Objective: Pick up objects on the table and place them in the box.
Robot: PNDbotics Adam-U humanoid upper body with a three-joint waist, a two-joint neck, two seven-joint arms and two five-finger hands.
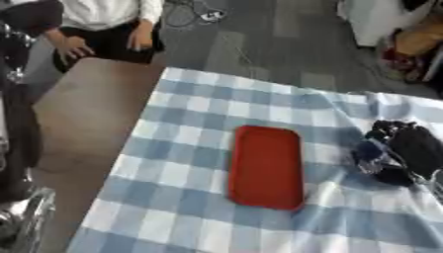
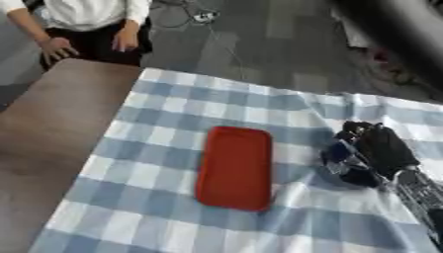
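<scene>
A blue-and-white checked cloth (image 1: 199,148) is covering the surface, looking soft and matt, wrinkling beside the red tray (image 1: 266,167). The tray is showing a smooth, matt plastic-like face. Left of the cloth, the bare surface (image 1: 86,113) is looking like brown wood with a dull sheen. Right of the tray, the right hand (image 2: 380,148) is appearing black and matt.
</scene>
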